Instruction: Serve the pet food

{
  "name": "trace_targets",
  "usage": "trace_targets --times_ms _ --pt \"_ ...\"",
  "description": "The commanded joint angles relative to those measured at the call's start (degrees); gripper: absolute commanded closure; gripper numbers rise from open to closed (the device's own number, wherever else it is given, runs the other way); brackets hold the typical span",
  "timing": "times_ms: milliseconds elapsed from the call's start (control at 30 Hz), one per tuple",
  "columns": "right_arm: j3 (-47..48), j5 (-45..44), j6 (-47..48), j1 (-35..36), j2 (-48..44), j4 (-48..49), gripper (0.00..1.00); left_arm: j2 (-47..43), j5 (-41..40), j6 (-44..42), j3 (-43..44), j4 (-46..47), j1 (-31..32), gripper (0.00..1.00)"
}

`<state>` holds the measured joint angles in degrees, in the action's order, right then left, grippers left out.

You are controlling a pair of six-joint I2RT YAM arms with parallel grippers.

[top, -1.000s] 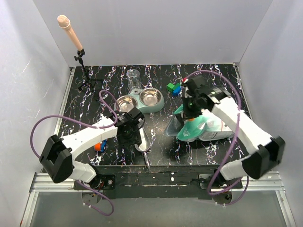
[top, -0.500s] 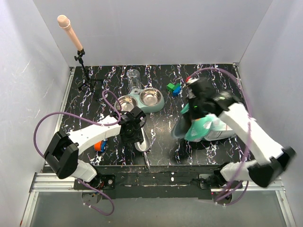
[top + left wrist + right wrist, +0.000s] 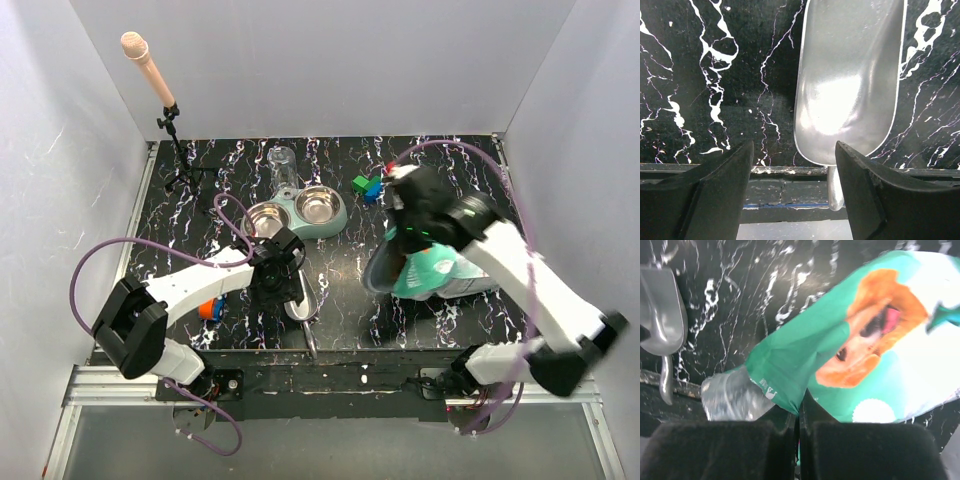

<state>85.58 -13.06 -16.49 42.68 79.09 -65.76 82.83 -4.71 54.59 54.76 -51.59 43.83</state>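
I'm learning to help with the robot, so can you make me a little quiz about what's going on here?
1. True or false: the metal scoop lying on the table is full.
2. What is the right gripper pinching? A) the metal scoop B) the dog-print bag C) nothing
3. Is the left gripper open or shut?

Key: 1 false, it is empty; 2 B; 3 open, hovering over the scoop.

right hand [image 3: 799, 412] + bag [image 3: 840, 365]: shifted slightly right and up; right elbow: swung outward
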Motion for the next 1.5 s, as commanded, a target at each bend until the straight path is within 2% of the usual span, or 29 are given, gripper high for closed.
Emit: trace_targets --times_ms 0,67,100,133,167,233,300,400,433,533,600,700,767,867,1100,1233,1333,1467 --pt "-9.1 -0.2 -2.9 -1.1 -11.5 7.5 0.99 -4.3 0.7 -0.2 -0.9 1.6 -0.2 0.34" --pt "-15.6 14.6 -6.6 -0.5 -2.7 13.7 0.99 -5.5 0.8 -0.4 -0.9 1.4 -0.2 0.34" --pt "-13.0 16.9 -7.6 1.2 7.1 10.2 0.99 -5.9 0.6 -0.5 -0.6 1.2 -0.2 0.33" --pt "-9.6 13.4 -7.8 4.2 11.2 6.4 0.99 -6.3 0.5 -0.9 -0.6 1.3 -0.2 0.32" --pt "-7.6 8.7 -7.0 6.5 11.0 3.5 0.99 -6.3 0.3 -1.0 -0.5 1.2 -0.3 0.32" --pt "-4.9 5.2 -4.8 7.0 2.1 1.3 0.99 -6.4 0.2 -0.6 -0.5 1.0 -0.3 0.32" --pt "-1.1 1.1 -2.9 3.7 -5.8 -1.6 0.99 -6.4 0.8 -0.2 -0.9 1.1 -0.3 0.33" --pt "1.7 -6.8 -0.8 1.7 -8.6 -6.0 0.99 -6.8 0.8 -0.4 -1.1 0.7 -0.3 0.34" --pt "0.0 -5.9 -0.7 1.7 -7.6 -4.3 0.99 -6.9 0.4 -0.4 -1.1 0.2 -0.3 0.36" --pt "-9.9 5.2 -2.4 1.5 -0.5 7.5 0.99 -7.5 -0.2 -0.5 -2.1 0.7 -0.3 0.39" --pt "-6.7 4.6 -2.8 1.8 6.4 3.4 0.99 -7.0 0.0 -0.5 -2.4 1.6 -0.4 0.40" --pt "-8.6 4.7 0.1 -0.3 0.3 8.2 0.99 -5.7 0.7 -0.1 -2.7 2.4 -0.4 0.42" --pt "-11.6 10.8 1.8 -5.6 -3.7 12.1 0.99 -5.0 1.2 0.1 -2.9 2.6 -0.3 0.43" --pt "-12.5 18.2 5.0 -11.8 -4.6 11.2 0.99 -4.4 1.5 -2.0 -1.0 2.5 -0.4 0.45" --pt "-19.0 29.6 13.6 -12.4 -15.3 16.6 0.99 -5.2 9.5 -8.6 6.7 7.1 -0.4 0.36" --pt "-22.6 31.7 14.3 -12.4 -20.9 17.3 0.99 -4.3 13.5 -11.7 10.0 11.9 -0.4 0.34" --pt "-23.1 31.1 14.7 -12.4 -22.9 14.7 0.99 -2.1 12.4 -13.2 11.9 7.3 -0.4 0.34" --pt "-22.7 26.1 14.4 -12.4 -23.5 13.1 0.99 -3.8 7.4 -12.1 8.5 3.9 -0.4 0.38"
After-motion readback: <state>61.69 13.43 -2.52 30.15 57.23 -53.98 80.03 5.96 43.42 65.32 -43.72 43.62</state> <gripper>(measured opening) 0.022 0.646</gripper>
